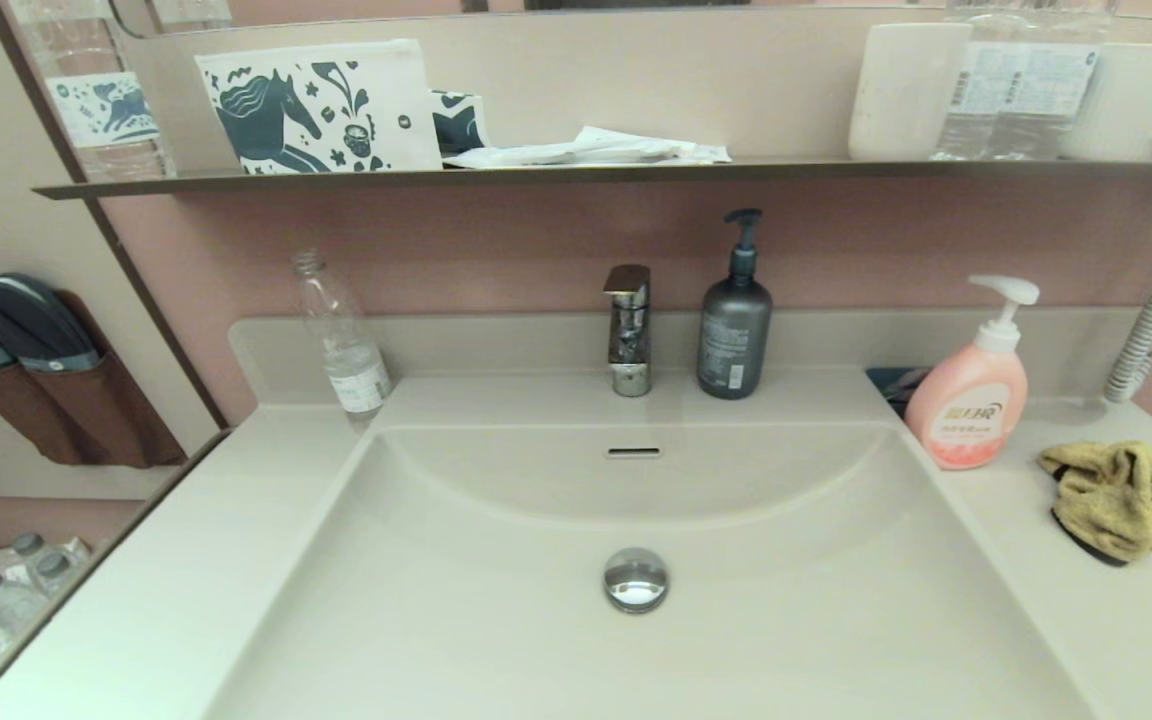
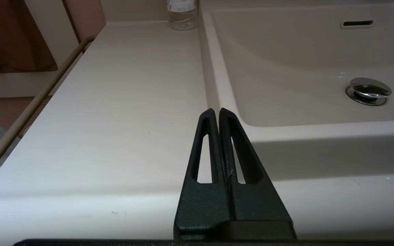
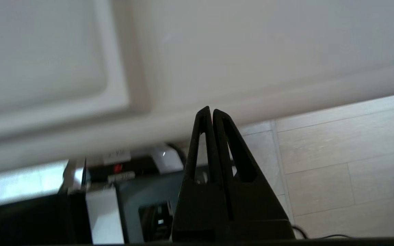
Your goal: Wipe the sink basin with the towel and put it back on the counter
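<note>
I am holding my right claw (image 3: 209, 110) clenched and empty above the surface (image 1: 1086, 600), the arm nearer the towel (image 1: 1121, 500) lying at frame right.

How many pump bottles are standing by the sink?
2: a dark grey pump bottle beside the faucet, and a pink soap bottle on the counter near the towel.

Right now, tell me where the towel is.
In the head view the towel lies crumpled on the counter, right of the basin, just beyond the pink soap bottle. Neither hand is touching it.
</note>
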